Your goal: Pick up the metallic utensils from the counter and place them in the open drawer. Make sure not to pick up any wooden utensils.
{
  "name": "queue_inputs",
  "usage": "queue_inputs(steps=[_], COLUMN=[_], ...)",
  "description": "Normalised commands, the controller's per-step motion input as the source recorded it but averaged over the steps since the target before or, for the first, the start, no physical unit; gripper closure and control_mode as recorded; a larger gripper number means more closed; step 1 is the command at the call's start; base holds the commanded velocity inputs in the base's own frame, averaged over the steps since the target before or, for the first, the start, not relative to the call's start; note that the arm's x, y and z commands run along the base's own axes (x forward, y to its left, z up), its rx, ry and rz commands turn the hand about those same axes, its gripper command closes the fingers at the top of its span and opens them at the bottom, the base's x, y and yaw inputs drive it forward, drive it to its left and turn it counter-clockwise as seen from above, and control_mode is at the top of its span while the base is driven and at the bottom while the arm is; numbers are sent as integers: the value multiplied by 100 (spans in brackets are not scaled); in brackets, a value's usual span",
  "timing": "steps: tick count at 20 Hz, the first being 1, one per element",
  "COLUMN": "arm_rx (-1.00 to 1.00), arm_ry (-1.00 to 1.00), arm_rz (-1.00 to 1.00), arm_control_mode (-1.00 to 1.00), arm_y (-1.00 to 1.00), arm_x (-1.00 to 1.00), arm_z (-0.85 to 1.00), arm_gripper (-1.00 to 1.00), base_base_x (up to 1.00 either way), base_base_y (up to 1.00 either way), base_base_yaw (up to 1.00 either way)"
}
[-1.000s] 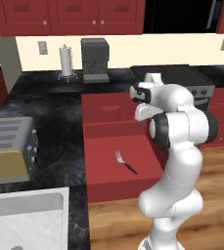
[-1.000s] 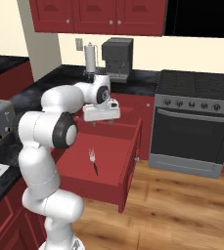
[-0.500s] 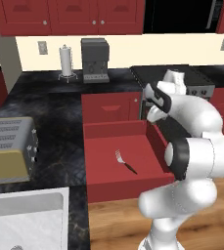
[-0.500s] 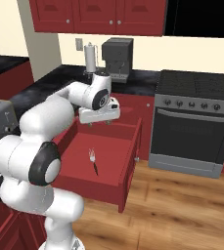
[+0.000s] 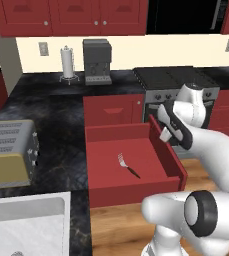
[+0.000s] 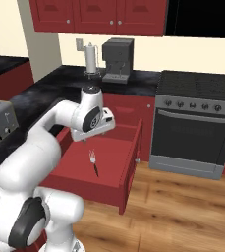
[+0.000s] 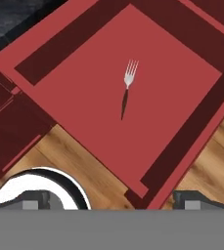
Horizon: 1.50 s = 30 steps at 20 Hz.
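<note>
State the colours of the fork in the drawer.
Silver tines, dark handle on the fork; the hand view shows it best.

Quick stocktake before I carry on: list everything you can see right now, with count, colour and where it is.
fork: one, silver head, dark handle, lying flat in the drawer
drawer: one, dark red, pulled open
counter: one, glossy black
toaster: one, grey and tan, on the counter, left
sink: one, white, front left
coffee machine: one, dark grey, at the back wall
paper towel roll: one, white, beside it
stove: one, grey and black, right of the drawer
gripper: one, open, empty, above the drawer
</note>
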Motion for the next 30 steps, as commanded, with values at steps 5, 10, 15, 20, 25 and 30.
queue_inputs(steps=[5, 10, 15, 20, 25, 30], arm_rx=[-6, 0, 0, 0, 0, 0], arm_ry=[5, 0, 0, -1, 0, 0], arm_rz=[1, 0, 0, 0, 0, 0], arm_control_mode=[-100, -100, -100, 100, 100, 100], arm_y=[2, 0, 0, -1, 0, 0], arm_x=[-16, -2, 0, -12, 0, 0], arm_z=[2, 0, 0, 0, 0, 0], arm_gripper=[-100, -100, -100, -100, -100, -100], base_base_x=[0, 0, 0, -48, -100, -98], base_base_y=[0, 0, 0, -18, -48, -16], base_base_yaw=[0, 0, 0, 3, 15, 47])
